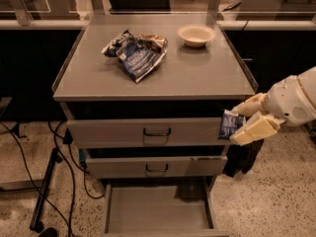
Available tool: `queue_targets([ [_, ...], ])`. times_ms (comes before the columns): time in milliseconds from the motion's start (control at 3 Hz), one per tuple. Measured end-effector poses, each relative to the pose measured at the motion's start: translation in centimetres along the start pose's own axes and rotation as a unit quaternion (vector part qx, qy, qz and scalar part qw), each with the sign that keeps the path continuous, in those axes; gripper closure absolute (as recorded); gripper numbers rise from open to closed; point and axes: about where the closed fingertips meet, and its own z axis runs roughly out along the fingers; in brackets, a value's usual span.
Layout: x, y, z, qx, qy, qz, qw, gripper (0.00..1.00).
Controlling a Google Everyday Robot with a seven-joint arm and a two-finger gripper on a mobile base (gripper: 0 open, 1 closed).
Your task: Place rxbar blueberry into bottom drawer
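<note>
Cream two-finger gripper [235,126], reaching in from the right, is clamping the small flat navy-blue rxbar blueberry [228,124] in the air just beside the right edge of the grey metal cabinet [89,78], level with the top drawer [113,132]. The wide, shallow grey bottom drawer [158,209] is standing open below, on the near side. A crinkled blue-and-silver chip bag [136,53] and a pale round bowl [196,34] are resting on the cabinet top.

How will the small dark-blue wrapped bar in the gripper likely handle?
The small dark-blue wrapped bar juts sideways from the cream two-finger gripper, beside the top grey drawer, without drooping: probably fairly stiff. Pinched at one end only, likely light. Flat, so unlikely to roll.
</note>
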Motion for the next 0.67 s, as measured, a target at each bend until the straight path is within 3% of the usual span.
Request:
queue_targets([
  [333,-0.1,-0.1,0.0,0.000,0.000,-0.001,1.0000,1.00],
  [667,1.3,0.2,1.4,-0.002,0.000,-0.006,1.0000,1.00],
])
